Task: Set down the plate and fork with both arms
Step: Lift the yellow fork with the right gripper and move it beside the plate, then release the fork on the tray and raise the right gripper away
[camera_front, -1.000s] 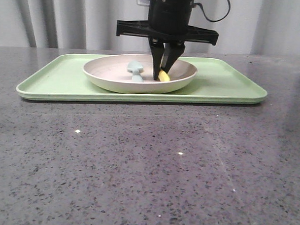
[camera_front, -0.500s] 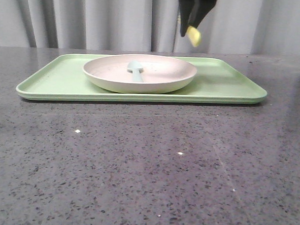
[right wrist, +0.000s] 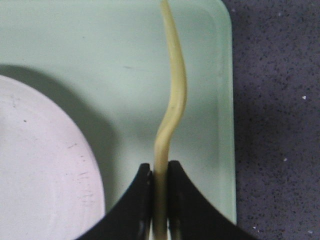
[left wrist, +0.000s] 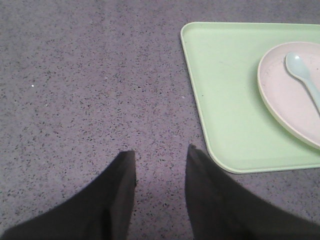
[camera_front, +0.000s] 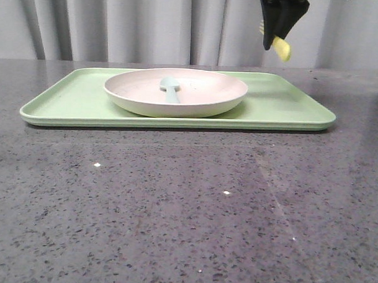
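Right gripper shifted rightward, jaws clamped on fork, hanging tilted above tray

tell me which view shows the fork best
The right wrist view: the fork runs nearly the full frame, its thin yellow length pinched in the right gripper above the tray. The front view shows only a small yellow end below the gripper. The left wrist view does not show it.

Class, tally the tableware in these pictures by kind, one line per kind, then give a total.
Tray: 1
Plate: 1
Spoon: 1
Fork: 1
Total: 4
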### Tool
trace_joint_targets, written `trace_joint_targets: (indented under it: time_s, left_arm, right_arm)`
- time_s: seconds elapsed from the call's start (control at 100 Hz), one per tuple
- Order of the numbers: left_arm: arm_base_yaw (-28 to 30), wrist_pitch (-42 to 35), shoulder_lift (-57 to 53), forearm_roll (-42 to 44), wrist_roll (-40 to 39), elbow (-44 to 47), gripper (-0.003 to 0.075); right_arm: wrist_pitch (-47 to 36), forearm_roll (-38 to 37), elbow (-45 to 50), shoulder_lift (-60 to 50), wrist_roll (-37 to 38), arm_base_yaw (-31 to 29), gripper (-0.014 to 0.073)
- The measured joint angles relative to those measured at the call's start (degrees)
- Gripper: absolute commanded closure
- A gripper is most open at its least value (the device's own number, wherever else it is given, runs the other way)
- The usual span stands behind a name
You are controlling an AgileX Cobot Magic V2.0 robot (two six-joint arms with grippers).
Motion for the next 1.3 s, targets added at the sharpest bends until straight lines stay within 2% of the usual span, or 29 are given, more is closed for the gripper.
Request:
trace_joint_targets:
  time_s: [0.32,0.38,0.51,0.58,0.99,1.3]
  left_arm:
    - [0.00,-0.08,0.00,0.00,0.00,0.00,0.0471]
    - [0.00,-0.08,0.00,0.00,0.00,0.00,0.0471]
    - [0.00,-0.12,0.00,0.00,0.00,0.00,0.0471]
    - [0.00,-0.21,0.00,0.00,0.00,0.00,0.0471]
    - [0.00,-0.76,0.00,0.00,0.00,0.00,0.0471]
    - [0.00,-1.46,0.00,0.00,0.00,0.09,0.0471]
  right_arm:
    - [0.00,0.18,0.00,3.60,-2.47,-0.26,0.0619]
    - [0.00,0.23,0.00,4.00,-2.50,-0.26,0.0566]
    - [0.00,0.32,0.00,4.41,-2.60,-0.26,0.0369]
    - [-0.10,0.32,0.00,4.51,-2.60,-0.26,0.0313]
    - [-0.10,0.32,0.00,3.92,-2.60,-0.26,0.0317]
    - [-0.10,0.32,3.85,-3.49,-2.60,-0.26,0.0317]
